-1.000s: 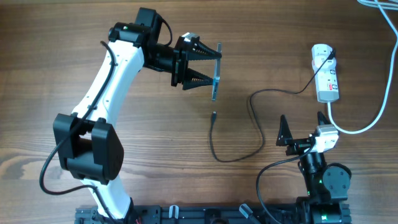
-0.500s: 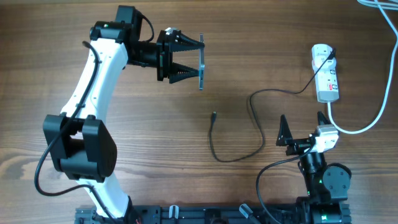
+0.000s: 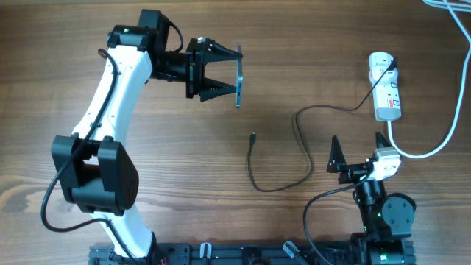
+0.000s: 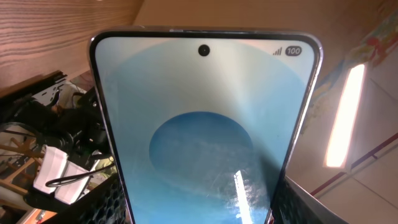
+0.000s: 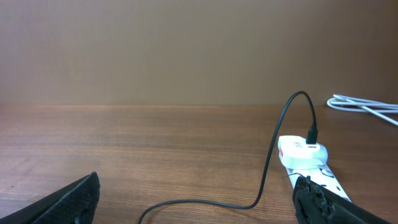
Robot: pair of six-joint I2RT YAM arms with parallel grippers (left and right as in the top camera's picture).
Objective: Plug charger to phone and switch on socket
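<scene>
**Overhead.** Left pincer (image 3: 234, 74) clamped on the phone (image 3: 240, 76), far left of the socket (image 3: 385, 94). The phone is seen edge-on, as a thin flat sliver.
- Counter (image 3: 184, 169): brown wood grain.
- Socket: white oblong strip with red and black marks. A thick white cord (image 3: 434, 147) curves off its near end.
- Charger (image 3: 283, 185): thin black cable with its plug seated in the socket's far end, looping left across the counter. Its small connector lies free between socket and phone, touching neither.
- Right pincer (image 3: 358, 151): just on the near side of the socket, fingers wide apart, nothing between them.

**Left wrist.** The phone fills the view: glossy pale-blue screen, rounded corners, punch-hole lens at the top. Ribbed black fingers (image 4: 111, 202) press both long edges.

**Right wrist.** Two black fingertips (image 5: 68, 200) sit low at either side, apart. The socket lies ahead to the right. The plug stands in it, and the cable arches up, then drops to the counter.
</scene>
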